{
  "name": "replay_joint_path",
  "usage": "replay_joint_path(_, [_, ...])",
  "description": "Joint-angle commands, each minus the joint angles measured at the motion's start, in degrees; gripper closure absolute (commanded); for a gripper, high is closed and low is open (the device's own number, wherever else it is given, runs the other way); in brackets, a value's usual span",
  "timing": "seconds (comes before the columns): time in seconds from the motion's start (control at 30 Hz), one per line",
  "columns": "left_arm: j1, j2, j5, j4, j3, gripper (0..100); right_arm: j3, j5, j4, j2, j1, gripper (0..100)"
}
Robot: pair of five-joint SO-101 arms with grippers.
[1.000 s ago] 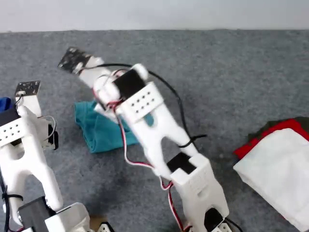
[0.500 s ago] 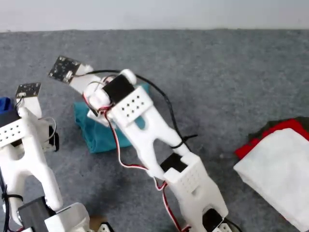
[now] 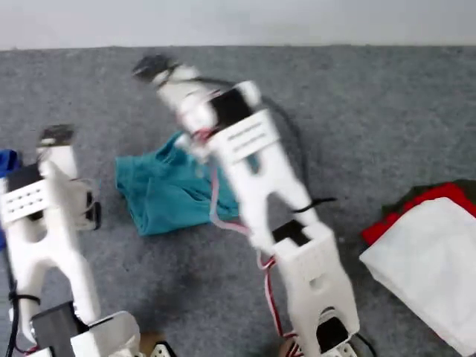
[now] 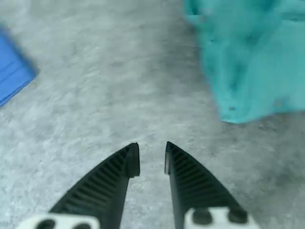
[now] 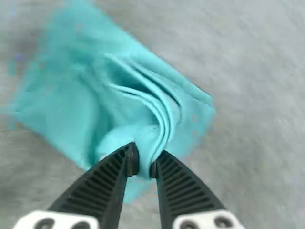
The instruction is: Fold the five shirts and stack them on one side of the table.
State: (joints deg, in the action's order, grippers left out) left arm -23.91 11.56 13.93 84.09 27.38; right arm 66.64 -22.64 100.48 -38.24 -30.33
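On the grey table my right pincer clenches a fold of the teal shirt; my left pincer, parted and empty, hovers at its nine o'clock.

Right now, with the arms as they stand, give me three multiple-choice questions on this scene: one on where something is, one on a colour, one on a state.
1. Where does the stack of folded shirts lie?
A) at the right edge of the table
B) under the left arm
C) against the far wall

2. What colour is the shirt on top of that stack?
A) red
B) white
C) teal

3. How is the right end effector?
A) open over bare table
B) shut on a blue cloth
C) shut on the teal shirt

Answers:
1 A, the high view shows the stack at the right edge.
2 B, white cloth lies over a red shirt.
3 C, the right wrist view shows teal folds pinched between its fingers.
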Motion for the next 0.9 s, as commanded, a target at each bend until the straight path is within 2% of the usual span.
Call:
replay_joint_path(0.0, [11.52,0.79,0.88,1.76,-0.66,90,1.85,0.62,2.15,0.48,8.57,98.8])
replay_joint_path(0.17, [24.44,0.7,6.42,1.76,-0.31,90,-1.05,0.62,2.33,0.48,15.08,98.8])
replay_joint_path(0.3, [30.77,0.44,10.46,2.55,-0.57,90,-7.82,0.62,2.24,0.48,17.89,98.8])
replay_joint_path(0.4, [33.14,0.53,10.81,1.41,-0.66,90,-9.85,0.62,2.15,0.57,19.12,98.8])
replay_joint_path(0.67, [37.63,0.26,10.29,-15.21,0.48,90,-10.02,0.7,2.24,0.48,25.71,98.8])
replay_joint_path(0.87, [37.63,0.26,4.92,-24.26,4.79,90,-11.25,0.7,2.33,0.48,28.62,98.8])
